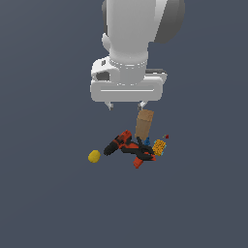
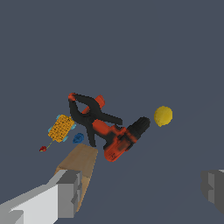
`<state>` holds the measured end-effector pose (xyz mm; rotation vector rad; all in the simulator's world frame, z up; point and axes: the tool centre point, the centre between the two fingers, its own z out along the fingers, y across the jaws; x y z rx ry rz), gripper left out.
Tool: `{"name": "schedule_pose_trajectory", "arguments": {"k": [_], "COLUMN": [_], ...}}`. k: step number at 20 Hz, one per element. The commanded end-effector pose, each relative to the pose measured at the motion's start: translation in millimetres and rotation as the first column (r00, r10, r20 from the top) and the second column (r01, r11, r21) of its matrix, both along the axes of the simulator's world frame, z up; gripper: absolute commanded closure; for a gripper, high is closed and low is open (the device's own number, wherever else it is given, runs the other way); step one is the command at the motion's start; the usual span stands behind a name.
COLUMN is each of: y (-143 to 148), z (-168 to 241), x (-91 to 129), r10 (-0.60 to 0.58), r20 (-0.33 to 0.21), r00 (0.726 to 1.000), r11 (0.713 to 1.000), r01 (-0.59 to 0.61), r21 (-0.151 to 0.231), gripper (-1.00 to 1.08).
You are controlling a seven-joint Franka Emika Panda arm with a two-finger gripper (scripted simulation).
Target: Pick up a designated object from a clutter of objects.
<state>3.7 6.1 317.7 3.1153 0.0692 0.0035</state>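
Presently the gripper (image 1: 125,104) hangs above the clutter, jaws spread wide and empty. The designated object (image 2: 89,114), black with a red-orange end, lies across the power drill (image 2: 120,139), beside the tan box (image 2: 81,162). Judged risk: descending fingers may strike the box or clamp the drill instead.

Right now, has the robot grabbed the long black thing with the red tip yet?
Not yet. The pincer hangs open and empty above the pile, near the top of the tan box. The black thing with the red tip lies across the red-and-black drill. Left to do: go down, close on it and lift it.
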Motion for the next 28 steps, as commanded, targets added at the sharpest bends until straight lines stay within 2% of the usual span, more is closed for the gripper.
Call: {"name": "schedule_pose_trajectory", "arguments": {"k": [1,9,17,23,28], "y": [0,27,29,33,38], "z": [0,1,-3,-22,-49], "x": [0,2,3,10,17], "r10": [0.0,0.034,0.05,0.114,0.205], "r20": [0.0,-0.01,-0.01,-0.011,-0.012], "r00": [1.0,0.999,0.999,0.993,0.979], "r11": [1.0,0.999,0.999,0.994,0.979], "r01": [0.0,-0.034,-0.05,-0.114,-0.205], "r21": [0.0,0.002,0.001,0.001,0.001], "gripper": [-0.92,-0.92,-0.92,-0.92,-0.92]}}
